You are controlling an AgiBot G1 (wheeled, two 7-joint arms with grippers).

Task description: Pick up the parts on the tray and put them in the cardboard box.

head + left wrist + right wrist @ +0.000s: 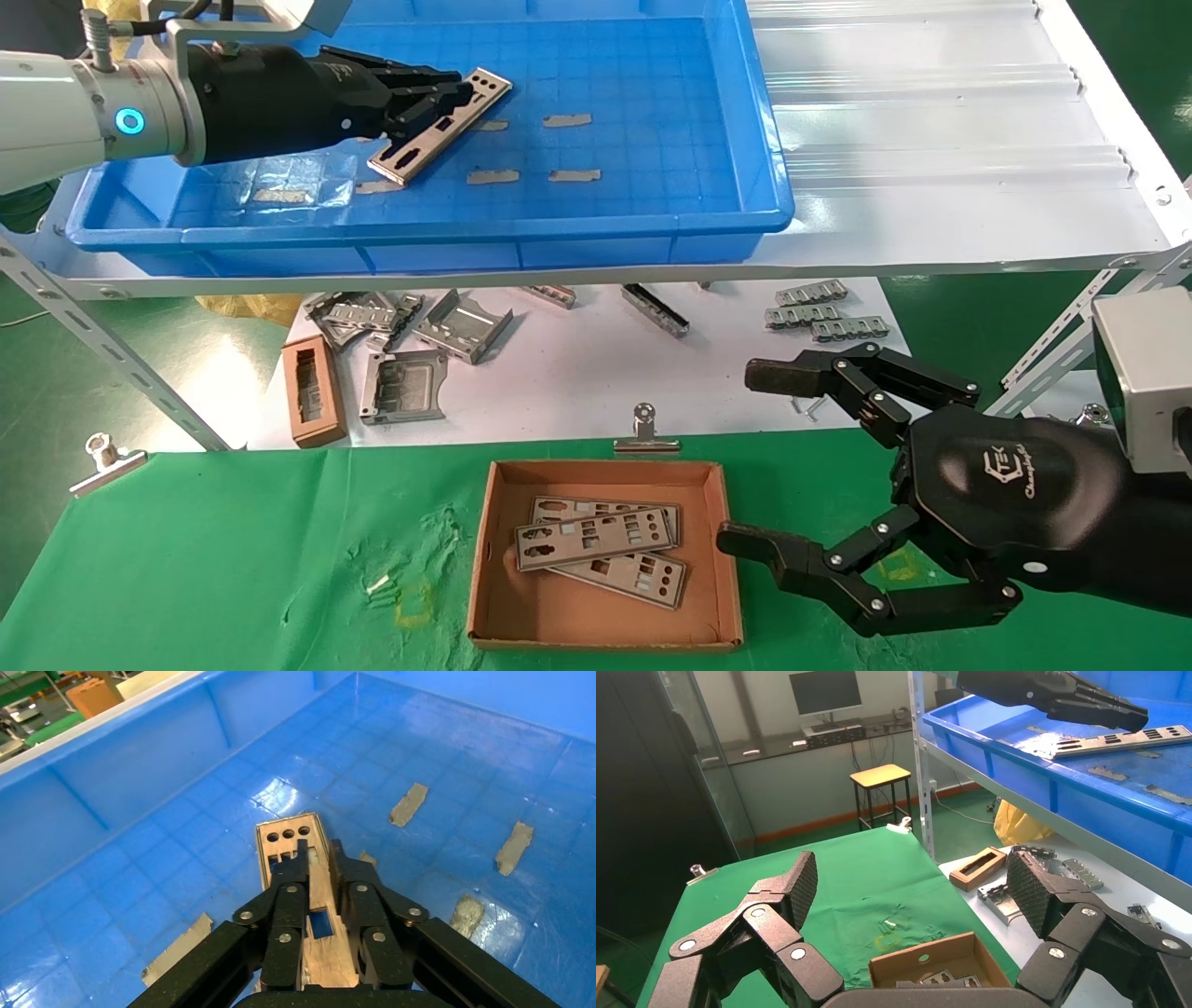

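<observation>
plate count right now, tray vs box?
4. One plate in the tray, under the left gripper. Three lie overlapping in the cardboard box; more could hide beneath them. Right gripper waits open beside the box.

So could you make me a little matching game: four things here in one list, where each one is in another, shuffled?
Things:
1. left hand
2. right hand
3. three parts
4. cardboard box

Places or states:
a. on the green cloth
b. open, beside the box
c. lying inside the box
d. starting to open over a part in the tray

Pairs: 1-d, 2-b, 3-c, 4-a
</observation>
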